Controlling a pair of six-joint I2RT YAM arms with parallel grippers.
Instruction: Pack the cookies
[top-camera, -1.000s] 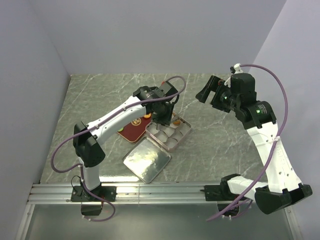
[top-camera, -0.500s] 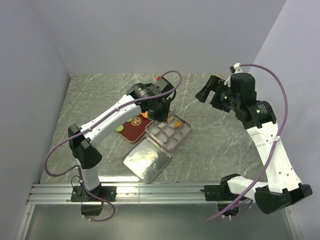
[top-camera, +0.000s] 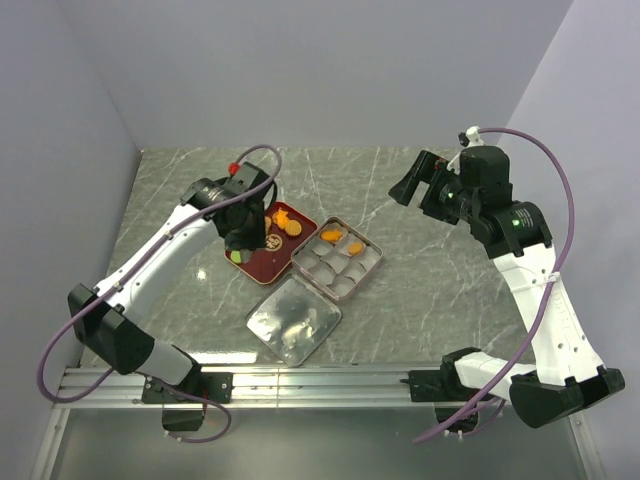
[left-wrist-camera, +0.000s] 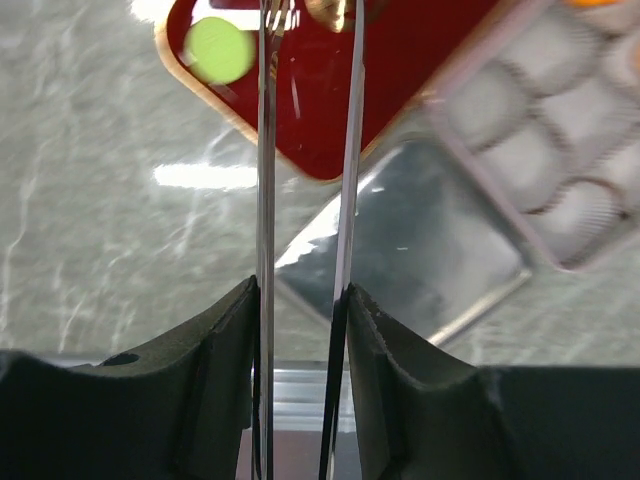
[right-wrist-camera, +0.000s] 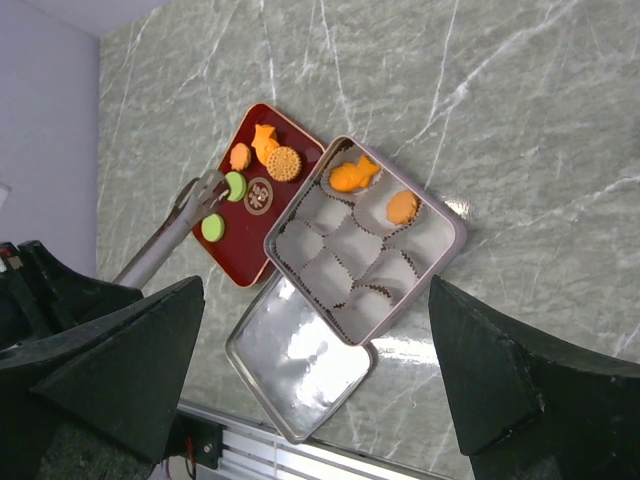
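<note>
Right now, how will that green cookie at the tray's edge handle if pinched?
Probably light: the green cookie looks small and thin. Lying flat on the red tray, it likely slides, not rolls. Smooth metal tongs may slip on it.

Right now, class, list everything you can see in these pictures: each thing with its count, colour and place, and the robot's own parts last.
cookies on the tray: five, three orange and two green, far-left part
cookies in the tin: two, orange, far cups
tray: one, dark red, left of the tin
tin: one, pale, white paper cups, mid-table
lid: one, silver, near side of the tin
tongs: one pair, metal, tips by a green cookie
table: one, grey marble
left claw: holding the tongs, over the tray
right claw: open, empty, raised at the right
</note>
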